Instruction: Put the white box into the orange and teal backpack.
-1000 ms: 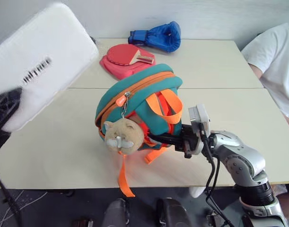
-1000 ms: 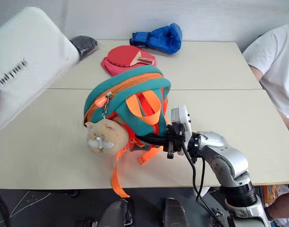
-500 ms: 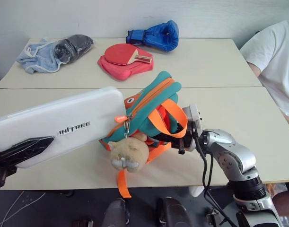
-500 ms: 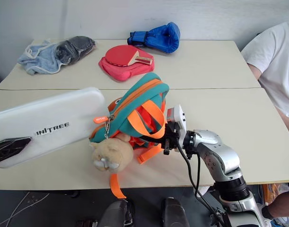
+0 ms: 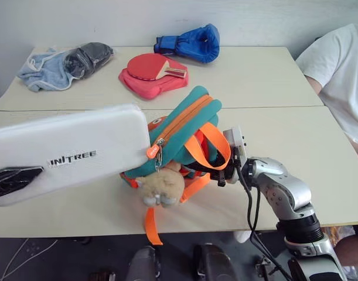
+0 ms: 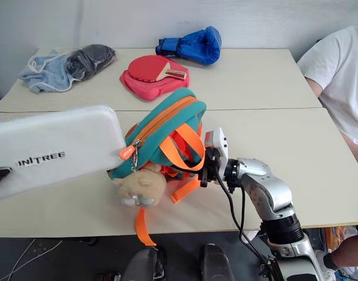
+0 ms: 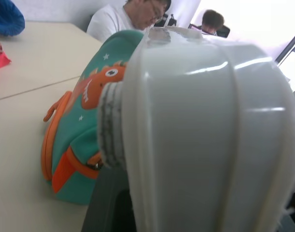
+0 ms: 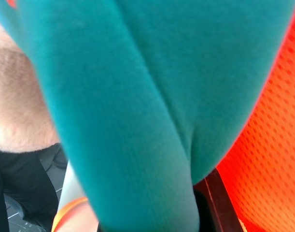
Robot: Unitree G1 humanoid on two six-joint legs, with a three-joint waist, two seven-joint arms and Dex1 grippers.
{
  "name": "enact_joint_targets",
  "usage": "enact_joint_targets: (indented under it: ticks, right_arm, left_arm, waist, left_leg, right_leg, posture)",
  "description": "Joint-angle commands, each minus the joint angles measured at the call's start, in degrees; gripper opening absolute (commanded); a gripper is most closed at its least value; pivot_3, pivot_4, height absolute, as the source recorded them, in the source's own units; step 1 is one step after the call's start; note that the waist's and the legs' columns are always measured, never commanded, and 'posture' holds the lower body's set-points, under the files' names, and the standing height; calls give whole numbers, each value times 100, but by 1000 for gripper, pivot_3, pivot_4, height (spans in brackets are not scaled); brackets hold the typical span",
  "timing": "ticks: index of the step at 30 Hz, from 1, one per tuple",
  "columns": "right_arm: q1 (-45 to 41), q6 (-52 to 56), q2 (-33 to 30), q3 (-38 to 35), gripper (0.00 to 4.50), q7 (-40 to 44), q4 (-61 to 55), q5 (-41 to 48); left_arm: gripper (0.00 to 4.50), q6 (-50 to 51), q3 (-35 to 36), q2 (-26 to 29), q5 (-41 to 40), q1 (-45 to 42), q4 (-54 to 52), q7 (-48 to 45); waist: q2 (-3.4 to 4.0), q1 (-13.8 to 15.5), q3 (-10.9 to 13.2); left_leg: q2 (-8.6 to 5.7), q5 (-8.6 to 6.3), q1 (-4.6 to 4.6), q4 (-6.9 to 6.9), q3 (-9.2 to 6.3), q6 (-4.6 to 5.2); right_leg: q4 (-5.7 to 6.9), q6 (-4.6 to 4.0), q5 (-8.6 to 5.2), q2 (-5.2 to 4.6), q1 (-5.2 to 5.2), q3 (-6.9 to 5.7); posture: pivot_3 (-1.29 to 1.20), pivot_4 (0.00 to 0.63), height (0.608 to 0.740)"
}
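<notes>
The white box [image 5: 73,153] lies about level in the air on the left, its dark lettering facing up. My left gripper [image 5: 14,179] is shut on the box's near end, one black finger lying across its top. The box's far end meets the zipper side of the orange and teal backpack [image 5: 187,129]; I cannot tell whether it is inside. The backpack leans over near the table's front edge, its tan plush toy [image 5: 161,188] hanging below. My right gripper [image 5: 212,174] is shut on the backpack's strap side, with teal fabric [image 8: 137,96] across its fingers.
Farther back on the table [image 5: 272,76] lie a red paddle case with a paddle [image 5: 152,76], a blue boxing glove [image 5: 190,44] and a light blue cloth with a dark bundle [image 5: 61,61]. A person in a white shirt [image 5: 343,76] sits at the right.
The white box swung down from a raised, tilted pose at the left to level, its end now against the backpack. The backpack tipped over, and the plush toy hangs lower.
</notes>
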Motion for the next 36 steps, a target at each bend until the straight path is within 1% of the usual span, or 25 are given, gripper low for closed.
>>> enact_joint_targets:
  ticks: [1, 2, 3, 4, 5, 6, 9, 12, 13, 15, 17, 21, 22, 25, 28, 30, 31, 33, 36]
  right_arm:
    - [-51, -185, 82, -24, 15, 78, -111, 42]
    - [-40, -188, 91, -19, 15, 87, -116, 32]
    - [-29, -193, 100, -15, 15, 90, -116, 16]
    - [-16, -205, 101, -21, 15, 87, -108, -6]
    - [-8, -213, 109, -29, 15, 56, -99, -32]
    - [3, -229, 112, -37, 15, 44, -92, -50]
    - [27, -256, 136, -42, 15, 30, -84, -78]
    - [74, -249, 141, -35, 15, 42, -108, -72]
    - [80, -230, 134, -27, 15, 68, -115, -54]
    - [95, -210, 132, -19, 15, 89, -132, -31]
    - [126, -200, 139, -18, 15, 74, -161, -26]
    - [137, -139, 145, 11, 15, 92, -203, 7]
    - [117, -132, 147, 19, 15, 104, -204, 7]
    - [86, -135, 167, 13, 15, 88, -209, -3]
    - [64, -124, 212, -1, 15, 17, -242, -1]
    - [66, -99, 233, 4, 15, -12, -274, 12]
    - [67, -92, 238, 5, 15, -21, -286, 14]
    - [77, -81, 249, -3, 15, -52, -297, 13]
    - [120, -104, 251, -26, 15, -133, -329, -35]
  left_arm:
    - [1271, -778, -467, -183, 901, -162, -143, -86]
    - [1271, -883, -546, -221, 1004, -211, -149, -97]
    - [1271, -1176, -707, -227, 1338, -211, -164, -194]
    - [1271, -1787, -993, -250, 1859, -394, -90, -215]
    - [1271, -2101, -1204, -218, 2145, -559, -15, -183]
    - [1271, -2768, -1517, -232, 2684, -889, 139, -46]
    - [1271, -3832, -2056, -264, 3484, -1536, 482, 27]
    - [1271, -3884, -2413, -244, 3521, -2080, 598, 154]
    - [1271, -3796, -2516, -180, 3493, -2117, 567, 55]
    - [1271, -3954, -2798, -107, 3692, -2212, 520, -109]
    - [1271, -3806, -3079, -56, 3656, -2286, 421, -161]
    - [1271, -3627, -4011, 34, 3586, -2785, 184, -353]
    - [1271, -3510, -4196, 7, 3425, -3003, 143, -429]
    - [1271, -3359, -4528, -15, 3305, -3466, 185, -577]
    - [1271, -3836, -5056, -9, 3868, -3866, 475, -949]
    - [1271, -3979, -5301, 108, 4156, -4059, 685, -1152]
    - [1271, -4167, -5348, 148, 4274, -4090, 784, -1308]
    - [1271, -3930, -5136, 18, 3903, -4245, 905, -1218]
    - [1271, -2564, -4203, -32, 2528, -4404, 1182, -773]
  waist:
    - [0, -2, 0]
    - [0, -3, 0]
    - [0, -2, 0]
    - [0, -2, 0]
    - [2, 25, 0]
    - [2, 32, 0]
    - [1, 89, -1]
    - [1, 83, -1]
    - [0, 82, -1]
    - [0, 79, -1]
    - [0, 79, -1]
    - [-1, 105, -2]
    - [-1, 112, -2]
    - [-1, 104, -2]
    - [-1, 94, -2]
    - [-1, 95, -2]
    - [-1, 95, -2]
    - [-1, 93, -2]
    - [-2, 89, -1]
  left_leg:
    - [0, 1, 1, 0, 0, -2]
    - [0, 3, 3, 0, 0, -2]
    - [1, 3, 3, 0, 0, -2]
    - [1, 3, 3, 0, -1, -2]
    - [1, 3, 4, 0, -1, -2]
    - [-1, 3, 5, -2, -1, -3]
    - [-1, 4, 5, 1, -1, -4]
    - [-3, 4, 3, 0, 1, 3]
    - [-2, 3, 1, 0, 0, 4]
    - [-1, 0, 0, -1, 0, 5]
    - [-2, -2, -1, -1, 1, 7]
    - [-4, -2, 0, 6, -1, 10]
    - [-5, -1, 0, 10, -2, 12]
    - [-9, 4, -1, 18, 0, 19]
    - [-7, 7, 0, 14, 1, 17]
    - [-5, 9, 0, 13, 1, 13]
    - [-5, 9, -1, 13, 2, 13]
    - [-5, 9, -1, 16, 4, 14]
    - [-3, 9, -3, 17, 5, 16]
  right_leg:
    - [1, 0, 0, 0, 0, 0]
    - [4, 0, 0, 0, 1, 1]
    - [4, 0, 0, 0, 1, 0]
    - [5, 0, 0, 0, 1, 1]
    - [5, 0, 0, 0, 1, 1]
    - [4, 0, 0, -1, 2, 0]
    - [6, 0, 0, -1, 3, -2]
    - [5, 2, 2, -3, 3, 0]
    - [4, 2, 2, -3, 1, -1]
    - [3, 3, 3, -3, 1, -1]
    - [5, 4, 3, -3, 1, -3]
    - [6, 5, 3, -2, 7, -7]
    - [8, 6, 4, -3, 9, -7]
    - [6, 20, 11, -3, 14, -4]
    - [8, 21, 12, 2, 10, -4]
    - [9, 20, 12, 8, 8, -7]
    - [9, 20, 12, 9, 8, -7]
    - [9, 21, 12, 8, 8, -5]
    - [22, 21, 12, 8, 7, -4]
  posture:
    - [0, 150, 740]
    - [0, 150, 740]
    - [0, 150, 740]
    - [0, 150, 740]
    - [0, 150, 740]
    - [0, 150, 740]
    - [0, 150, 740]
    - [0, 150, 740]
    - [0, 150, 740]
    - [0, 150, 740]
    - [0, 150, 740]
    - [0, 150, 740]
    - [0, 150, 740]
    - [0, 150, 740]
    - [0, 150, 740]
    - [0, 150, 740]
    - [0, 150, 740]
    - [0, 150, 740]
    - [0, 150, 740]
